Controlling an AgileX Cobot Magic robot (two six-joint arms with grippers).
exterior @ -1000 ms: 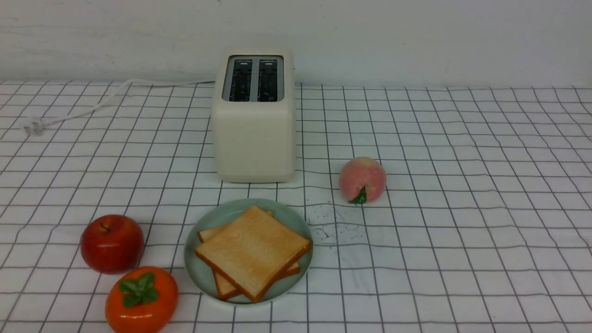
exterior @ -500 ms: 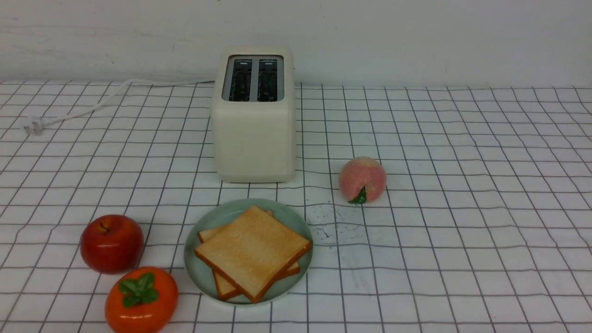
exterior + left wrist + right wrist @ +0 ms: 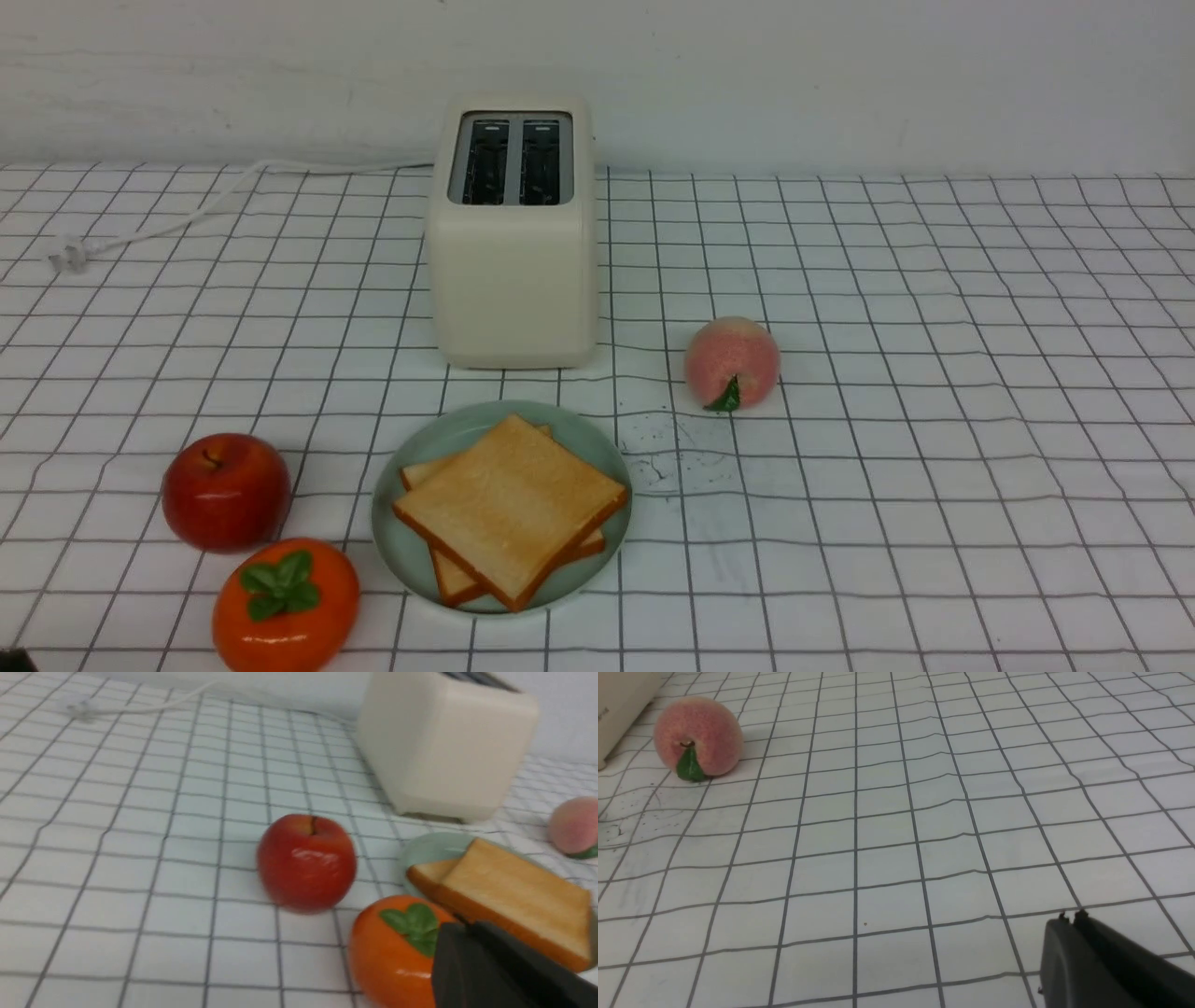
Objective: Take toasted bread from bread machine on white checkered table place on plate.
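Front view findings: both slices of toasted bread [image 3: 509, 509] lie stacked on the plate [image 3: 403, 551], the upper slice turned somewhat off square from the lower, whose corners show at the far and near sides. Both slices sit within or over the rim; none rests on the desk [image 3: 934, 467]. The bread machine [image 3: 513, 271] stands just behind the plate, apart from it, and both of its dark slots show no bread. I judge the task complete as far as these pictures allow; nothing appears left to move.

Containers: the plate holds the two slices and nothing else. The bread machine's slots hold nothing I can see, though their depths are dark.

Bystanders: a red apple [image 3: 226, 490] and an orange persimmon [image 3: 285, 605] sit to the left of the plate, the persimmon close beside its rim; a peach [image 3: 732, 362] sits to the right, clear of both plate and machine. A white cord [image 3: 187, 210] trails off to the left.

My hands: left hand [image 3: 467, 933], seen in the left wrist view, has its fingers together and grips nothing; it hangs near the persimmon and the plate's near edge. Right hand [image 3: 1071, 918], in the right wrist view, is likewise pressed closed and empty, low over bare cloth, well apart from the peach.
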